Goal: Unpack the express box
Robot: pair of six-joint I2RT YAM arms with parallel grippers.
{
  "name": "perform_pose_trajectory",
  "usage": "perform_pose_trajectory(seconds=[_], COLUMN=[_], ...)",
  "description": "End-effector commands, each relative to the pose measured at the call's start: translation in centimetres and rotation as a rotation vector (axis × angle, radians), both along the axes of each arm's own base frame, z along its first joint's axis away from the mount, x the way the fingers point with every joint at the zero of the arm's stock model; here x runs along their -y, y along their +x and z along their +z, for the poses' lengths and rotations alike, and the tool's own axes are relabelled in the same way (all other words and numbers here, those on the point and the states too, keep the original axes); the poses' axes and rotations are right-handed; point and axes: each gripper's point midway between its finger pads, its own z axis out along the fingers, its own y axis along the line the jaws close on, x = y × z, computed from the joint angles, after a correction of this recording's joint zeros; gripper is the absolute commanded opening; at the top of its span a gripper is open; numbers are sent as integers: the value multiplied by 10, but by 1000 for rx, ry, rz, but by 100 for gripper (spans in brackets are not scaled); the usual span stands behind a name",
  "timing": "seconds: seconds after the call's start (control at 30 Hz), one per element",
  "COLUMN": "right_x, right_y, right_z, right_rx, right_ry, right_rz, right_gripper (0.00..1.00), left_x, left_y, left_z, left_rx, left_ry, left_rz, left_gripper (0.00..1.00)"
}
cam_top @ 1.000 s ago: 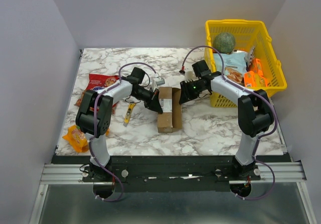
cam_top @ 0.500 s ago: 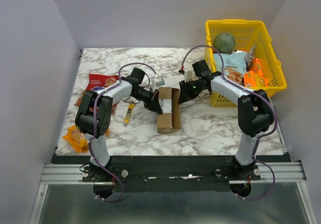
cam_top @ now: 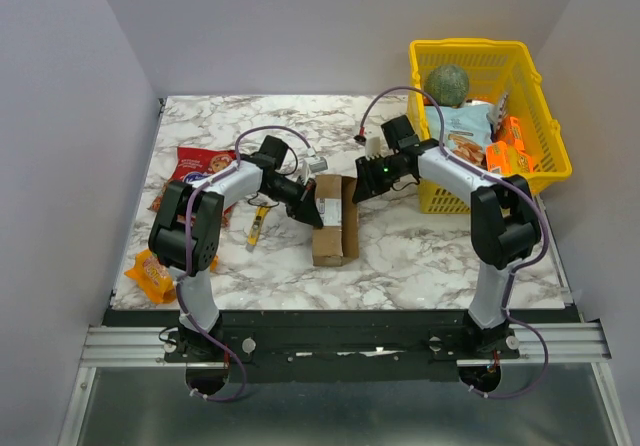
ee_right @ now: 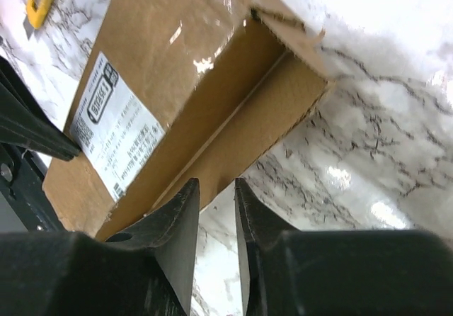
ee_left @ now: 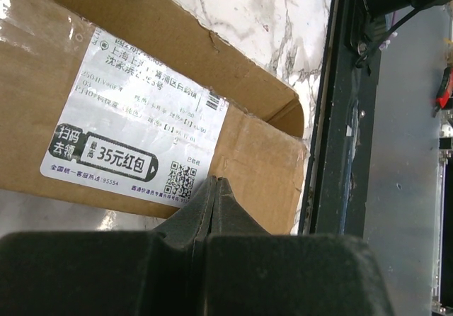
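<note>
The express box (cam_top: 334,220), a brown carton with a white label (ee_left: 134,128), lies mid-table with its long side running near to far. My left gripper (cam_top: 308,206) is shut and empty, its tips (ee_left: 216,182) against the labelled left side of the box (ee_left: 255,153). My right gripper (cam_top: 358,192) is by the box's far right corner, open by a narrow gap, its tips (ee_right: 216,184) just off the box's side wall. In the right wrist view the box (ee_right: 177,61) has its long side flap open and shows a bare cardboard inside.
A yellow utility knife (cam_top: 257,225) lies left of the box. A red snack bag (cam_top: 196,170) and an orange one (cam_top: 152,275) lie at the left. The yellow basket (cam_top: 540,116) at the back right holds a green ball and several packets.
My right gripper has moved only a little, and the box has hardly shifted. My left gripper stays against the box.
</note>
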Motion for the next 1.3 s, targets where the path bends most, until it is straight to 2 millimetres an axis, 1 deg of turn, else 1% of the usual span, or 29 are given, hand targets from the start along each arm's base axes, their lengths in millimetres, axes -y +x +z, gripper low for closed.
perform_pose_trajectory(seconds=[0.0, 0.1, 0.2, 0.27, 0.37, 0.4, 0.47, 0.5, 0.53, 0.57, 0.6, 0.63, 0.7, 0.77, 0.8, 0.83, 0.9, 0.93, 1.0, 1.07, 1.13, 1.2, 1.27], right_x=[-5, -4, -7, -10, -12, -5, 0, 13, 13, 11, 11, 14, 12, 1, -3, -13, -24, -31, -36, -38, -41, -43, -47], right_y=[-11, -10, -13, -16, -17, -12, -3, 13, 14, 16, 16, 18, 17, 9, 8, 2, -1, -6, -7, -7, -10, -12, -15], right_z=[-49, -52, -53, -54, -60, -61, -52, -40, -19, -8, -1, 8, 9, 0, -2, -2, -7, -7, -13, -17, -21, -22, -20], right_rx=[-120, -124, -131, -135, -100, -66, 20, 94, 146, 173, 186, 212, 216, 174, 170, 148, 120, 92, 67, 49, 21, 11, -5], right_ry=[-13, -24, -5, -9, -90, -162, -254, -324, -306, -298, -296, -297, -284, -245, -227, -181, -137, -104, -93, -87, -78, -71, -45], right_rz=[26, 18, 41, 54, 63, 27, -29, -153, -179, -193, -205, -218, -207, -147, -120, -79, -23, 8, 31, 37, 52, 63, 84], right_gripper=[31, 30, 30, 34, 38, 38, 38, 39, 42, 44, 45, 48, 50, 52, 52, 54, 55, 57, 58, 61, 62, 62, 50], left_x=[-22, -21, -19, -17, -15, -16, -20, -21, -29, -32, -37, -43, -48, -51, -51, -50, -49, -48, -48, -49, -52, -54, -55], left_y=[-16, -16, -12, -8, -2, -1, 0, -2, -3, -4, -5, -9, -12, -15, -16, -15, -15, -14, -13, -15, -20, -21, -20], left_z=[-36, -37, -36, -33, -27, -26, -23, -21, -24, -25, -23, -29, -32, -36, -38, -38, -38, -38, -38, -40, -47, -50, -51], left_rx=[-44, -48, -47, -43, -35, -31, -32, -38, -43, -43, -35, -43, -40, -49, -55, -57, -65, -59, -59, -59, -74, -65, -65], left_ry=[146, 139, 134, 127, 114, 113, 112, 105, 103, 102, 100, 104, 104, 109, 109, 102, 97, 96, 98, 104, 117, 130, 132], left_rz=[12, 10, 13, 13, 17, 18, 26, 27, 39, 45, 54, 60, 63, 65, 65, 65, 69, 72, 77, 78, 75, 73, 82], left_gripper=[0, 0, 0, 0, 0, 0, 0, 0, 0, 0, 0, 0, 0, 0, 0, 0, 0, 0, 0, 0, 0, 0, 0])
